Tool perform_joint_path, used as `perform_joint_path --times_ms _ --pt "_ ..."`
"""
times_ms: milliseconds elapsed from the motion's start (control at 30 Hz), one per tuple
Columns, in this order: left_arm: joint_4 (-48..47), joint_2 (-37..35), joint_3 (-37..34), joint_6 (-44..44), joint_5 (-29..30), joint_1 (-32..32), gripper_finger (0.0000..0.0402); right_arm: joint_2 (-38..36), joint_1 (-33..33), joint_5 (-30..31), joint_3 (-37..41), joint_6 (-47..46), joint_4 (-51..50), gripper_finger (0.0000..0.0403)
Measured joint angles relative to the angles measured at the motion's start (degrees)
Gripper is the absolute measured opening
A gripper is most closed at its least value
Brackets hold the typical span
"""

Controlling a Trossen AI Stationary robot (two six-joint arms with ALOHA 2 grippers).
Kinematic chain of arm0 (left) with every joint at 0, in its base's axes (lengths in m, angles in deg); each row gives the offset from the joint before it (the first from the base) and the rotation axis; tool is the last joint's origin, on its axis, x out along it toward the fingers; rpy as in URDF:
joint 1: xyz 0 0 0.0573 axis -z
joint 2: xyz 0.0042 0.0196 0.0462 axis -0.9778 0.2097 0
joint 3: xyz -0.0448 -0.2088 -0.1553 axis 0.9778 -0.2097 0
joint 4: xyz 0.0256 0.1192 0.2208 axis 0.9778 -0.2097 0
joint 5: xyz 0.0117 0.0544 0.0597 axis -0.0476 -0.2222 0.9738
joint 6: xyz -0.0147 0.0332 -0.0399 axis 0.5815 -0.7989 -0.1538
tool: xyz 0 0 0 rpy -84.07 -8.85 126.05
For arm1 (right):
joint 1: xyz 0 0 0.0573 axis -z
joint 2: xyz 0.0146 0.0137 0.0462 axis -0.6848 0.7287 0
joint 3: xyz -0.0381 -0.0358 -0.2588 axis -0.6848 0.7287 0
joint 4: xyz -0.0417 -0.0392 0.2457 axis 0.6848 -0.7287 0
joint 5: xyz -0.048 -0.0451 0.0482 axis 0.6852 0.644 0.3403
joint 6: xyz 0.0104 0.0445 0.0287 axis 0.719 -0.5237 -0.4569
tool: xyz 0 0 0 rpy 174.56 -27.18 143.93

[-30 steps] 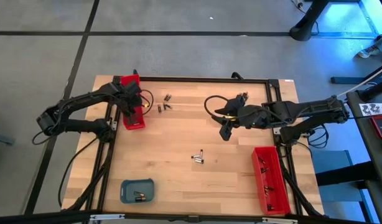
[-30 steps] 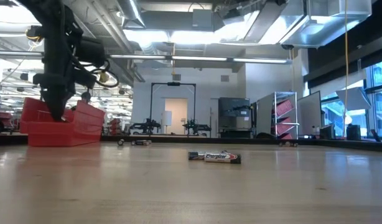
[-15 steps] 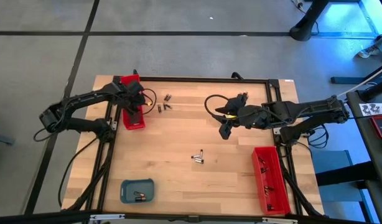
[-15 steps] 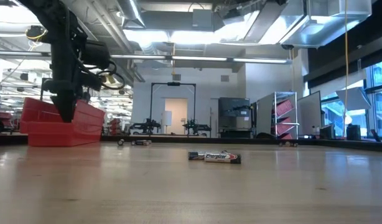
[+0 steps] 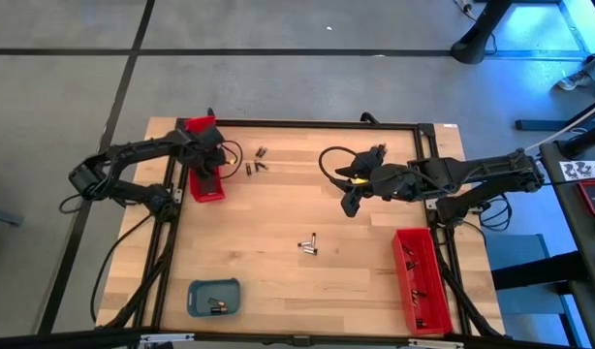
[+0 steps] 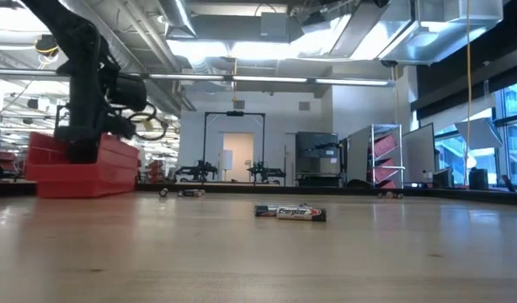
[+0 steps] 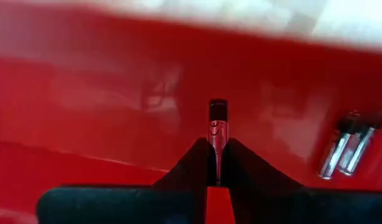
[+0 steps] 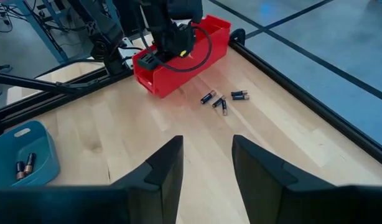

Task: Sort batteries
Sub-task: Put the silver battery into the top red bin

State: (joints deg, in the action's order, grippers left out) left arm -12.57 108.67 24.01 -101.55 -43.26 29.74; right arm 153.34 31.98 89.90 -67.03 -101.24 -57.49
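From above, the left gripper (image 5: 208,173) was down in the red tray (image 5: 206,190) at the table's far left. The right gripper (image 5: 349,204) hovered over bare wood, its fingers apart and empty.

At table height, three batteries (image 6: 290,212) lay mid-table.

In the left wrist view, nearly closed fingers were just above a battery (image 7: 217,132) inside the tray, beside two more cells (image 7: 346,151).

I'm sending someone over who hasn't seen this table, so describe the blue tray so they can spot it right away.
Start at the wooden table seen from above, and go to its near left corner, on the left arm's side. The blue tray sits there alone, with two batteries inside. Unlike the two long red trays, it is small, rounded and blue-grey.
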Motion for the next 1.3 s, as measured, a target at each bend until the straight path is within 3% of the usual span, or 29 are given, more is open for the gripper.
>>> perform_joint_path --times_ms 300,600,767,900,1100,1300 --pt "2.2 -0.1 -2.9 0.1 -0.4 0.1 0.0033 0.0 0.0 0.0 0.0 0.0 0.0 0.0138" --pt "-0.5 -0.1 -2.0 0.2 -0.1 0.1 0.0114 0.0 0.0 0.1 0.0 0.0 0.0 0.0138" --pt "-6.2 -0.1 2.2 0.3 0.1 0.1 0.0175 0.0 0.0 0.1 0.0 0.0 0.0 0.0138" --pt "-11.7 -0.1 6.6 1.3 0.0 0.1 0.0201 0.0 0.0 0.1 0.0 0.1 0.0 0.0138" --pt "-20.6 -0.1 13.8 3.0 1.5 0.1 0.0204 0.0 0.0 0.1 0.0 0.2 -0.8 0.0138" --pt "-24.8 -0.5 22.2 13.4 2.5 0.9 0.0188 0.1 0.0 -3.3 0.0 1.3 -3.1 0.0138"
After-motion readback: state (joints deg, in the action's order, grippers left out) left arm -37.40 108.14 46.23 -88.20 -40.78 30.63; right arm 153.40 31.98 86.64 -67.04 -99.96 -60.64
